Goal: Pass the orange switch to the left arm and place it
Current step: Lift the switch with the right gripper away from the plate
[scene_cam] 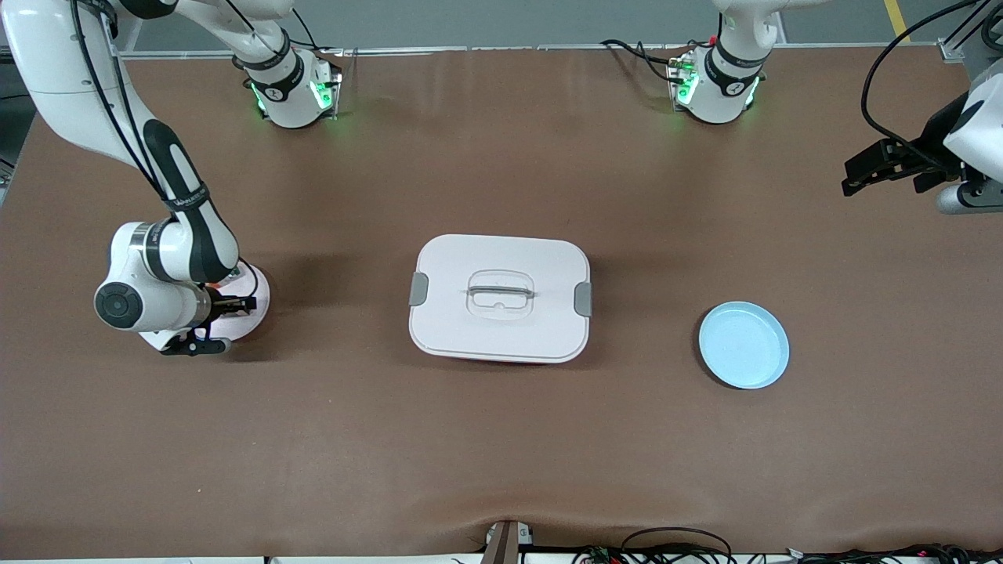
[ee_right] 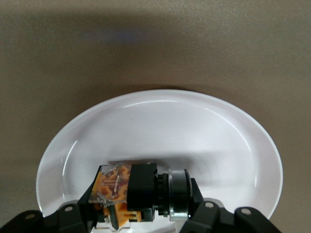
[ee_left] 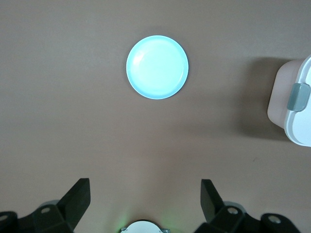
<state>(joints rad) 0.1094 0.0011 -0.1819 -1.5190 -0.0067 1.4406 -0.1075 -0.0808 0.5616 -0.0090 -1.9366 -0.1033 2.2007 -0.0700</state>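
The orange switch [ee_right: 143, 182], a small black body with an orange, clear-covered end and a silvery ring, lies low in the pink plate [scene_cam: 258, 291], which looks white in the right wrist view [ee_right: 170, 126]. My right gripper [ee_right: 142, 199] is shut on the switch, one finger against each end. In the front view that gripper [scene_cam: 227, 307] is down on the plate at the right arm's end of the table. My left gripper [scene_cam: 851, 178] hangs open and empty over the left arm's end of the table [ee_left: 146, 194]. The white box [scene_cam: 500, 298] stands mid-table between the two plates.
A light blue plate [scene_cam: 744, 345] lies empty toward the left arm's end, slightly nearer the front camera than the box; the left wrist view shows the blue plate [ee_left: 157, 67] and a latched corner of the box [ee_left: 296, 104]. Cables run along the table's near edge [scene_cam: 674, 548].
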